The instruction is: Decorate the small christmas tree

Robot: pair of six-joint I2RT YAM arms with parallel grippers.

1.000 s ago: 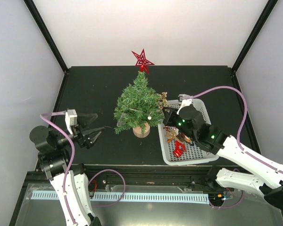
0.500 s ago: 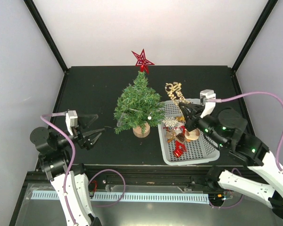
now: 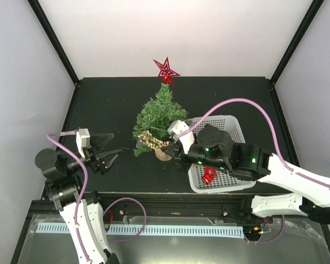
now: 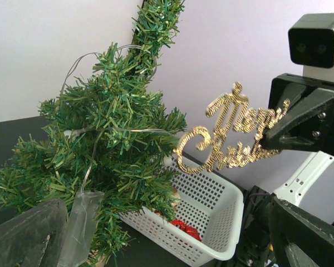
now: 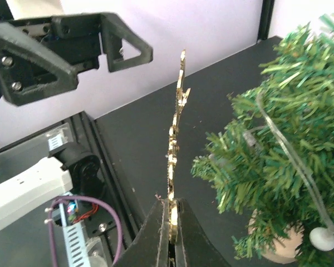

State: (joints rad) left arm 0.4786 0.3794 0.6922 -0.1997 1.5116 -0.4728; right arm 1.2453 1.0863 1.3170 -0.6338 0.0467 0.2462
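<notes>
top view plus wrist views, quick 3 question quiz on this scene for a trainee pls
1. True or false: the right pincer is shut on the gold Merry Christmas sign.
2. On which side of the small christmas tree does the white basket stand? A: the robot's left. B: the robot's right. C: behind the tree.
3. Fill the gap: the left pincer is ___ and holds nothing.
Key: 1 true; 2 B; 3 open.
</notes>
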